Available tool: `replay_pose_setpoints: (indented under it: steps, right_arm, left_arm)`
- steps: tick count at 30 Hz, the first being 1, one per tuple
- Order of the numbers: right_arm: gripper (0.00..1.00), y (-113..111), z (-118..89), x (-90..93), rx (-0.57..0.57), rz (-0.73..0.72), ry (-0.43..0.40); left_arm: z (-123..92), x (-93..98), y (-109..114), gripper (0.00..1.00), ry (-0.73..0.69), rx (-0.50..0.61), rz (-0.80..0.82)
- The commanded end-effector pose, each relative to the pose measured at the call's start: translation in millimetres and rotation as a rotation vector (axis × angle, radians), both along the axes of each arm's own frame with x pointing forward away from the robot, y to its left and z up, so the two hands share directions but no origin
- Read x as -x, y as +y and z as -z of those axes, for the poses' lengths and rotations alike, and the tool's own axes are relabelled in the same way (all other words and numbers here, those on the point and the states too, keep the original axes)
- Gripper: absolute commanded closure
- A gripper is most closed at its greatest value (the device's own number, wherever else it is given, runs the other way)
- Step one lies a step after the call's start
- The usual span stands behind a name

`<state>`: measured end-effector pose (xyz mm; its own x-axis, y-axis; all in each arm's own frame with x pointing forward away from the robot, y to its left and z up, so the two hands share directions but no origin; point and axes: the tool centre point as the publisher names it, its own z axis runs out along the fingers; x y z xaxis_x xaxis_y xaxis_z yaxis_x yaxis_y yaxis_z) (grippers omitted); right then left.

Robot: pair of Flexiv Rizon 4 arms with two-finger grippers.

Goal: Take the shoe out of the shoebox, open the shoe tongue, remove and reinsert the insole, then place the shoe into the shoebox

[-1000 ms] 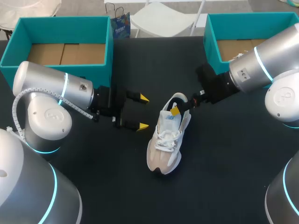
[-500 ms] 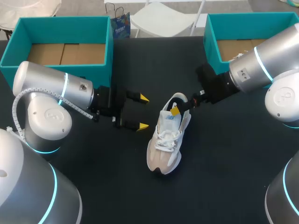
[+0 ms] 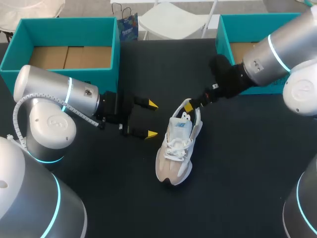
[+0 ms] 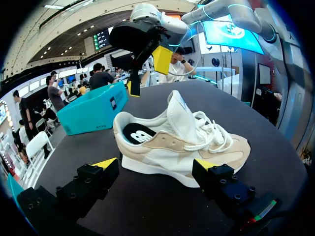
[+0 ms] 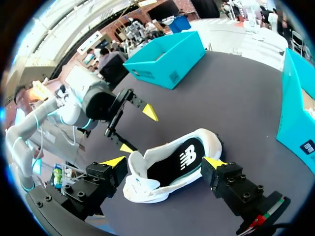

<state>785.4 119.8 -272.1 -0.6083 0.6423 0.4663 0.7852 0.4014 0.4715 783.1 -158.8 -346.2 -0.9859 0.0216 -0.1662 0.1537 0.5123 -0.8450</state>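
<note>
A white and beige sneaker (image 3: 174, 148) lies on the black table, toe toward me, its tongue (image 4: 180, 116) standing up and a black insole (image 5: 176, 163) showing inside. My right gripper (image 3: 192, 105) hovers open just above the heel. In the right wrist view the shoe (image 5: 165, 172) lies below and between the right gripper's (image 5: 164, 162) spread fingers, untouched. My left gripper (image 3: 148, 119) is open to the left of the shoe, empty. In the left wrist view the sneaker (image 4: 182, 142) lies just ahead of the left gripper (image 4: 156, 164), with the right gripper (image 4: 147, 54) above its heel.
Two open teal shoeboxes stand at the back of the table: one at the left (image 3: 106, 74) behind my left arm, one at the right (image 3: 223, 49) beside my right arm. Bare black tabletop (image 3: 233, 163) lies to the front and right of the shoe.
My right gripper has risen and drawn back from the shoe's opening toward the heel's far side. The shoe and my left arm have stayed put.
</note>
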Motion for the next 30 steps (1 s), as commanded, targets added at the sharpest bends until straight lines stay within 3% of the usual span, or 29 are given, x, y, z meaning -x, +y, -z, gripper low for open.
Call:
replay_pose_setpoints:
  steps: [1,3,4,5,7,9,11,16,21,22,30]
  right_arm:
    - [0.0,1.9,-10.0,8.0,0.077,0.139,-0.03]
    - [0.05,5.2,-11.2,8.2,0.125,0.229,-0.04]
    - [0.26,6.0,-11.2,7.9,0.126,0.247,-0.045]
    - [0.69,7.1,-11.0,7.4,0.142,0.306,-0.048]
    - [1.0,6.9,-11.4,6.6,0.162,0.368,-0.06]
    - [1.0,6.6,-11.8,6.5,0.168,0.378,-0.063]
    - [1.0,5.6,-16.7,7.9,0.216,0.504,-0.092]
    - [1.0,9.0,-20.7,4.3,0.26,0.616,-0.054]
    - [1.0,14.5,-24.5,-1.3,0.31,0.604,0.027]
    - [1.0,16.0,-25.3,-3.4,0.317,0.541,0.057]
    - [1.0,16.0,-25.3,-3.4,0.317,0.541,0.057]
  left_arm:
    - [-0.1,0.0,-1.0,0.0,0.0,-0.004,0.001]
    - [-0.1,0.0,-1.0,0.0,0.0,-0.004,0.001]
    - [-0.1,0.0,-1.0,0.0,0.0,-0.004,0.001]
    - [-0.1,0.0,-1.0,0.0,0.0,-0.004,0.001]
    - [-0.1,0.0,-1.0,0.0,0.0,-0.004,0.001]
    - [-0.1,0.0,-1.0,0.0,0.0,-0.004,0.001]
    - [-0.1,0.0,-1.0,0.0,0.0,-0.004,0.001]
    - [-0.1,0.0,-1.0,0.0,0.0,-0.004,0.001]
    - [-0.1,0.0,-1.0,0.0,0.0,-0.004,0.001]
    - [-0.1,0.0,-1.0,0.0,0.0,-0.004,0.001]
    - [-0.1,0.0,-1.0,0.0,0.0,-0.004,0.001]
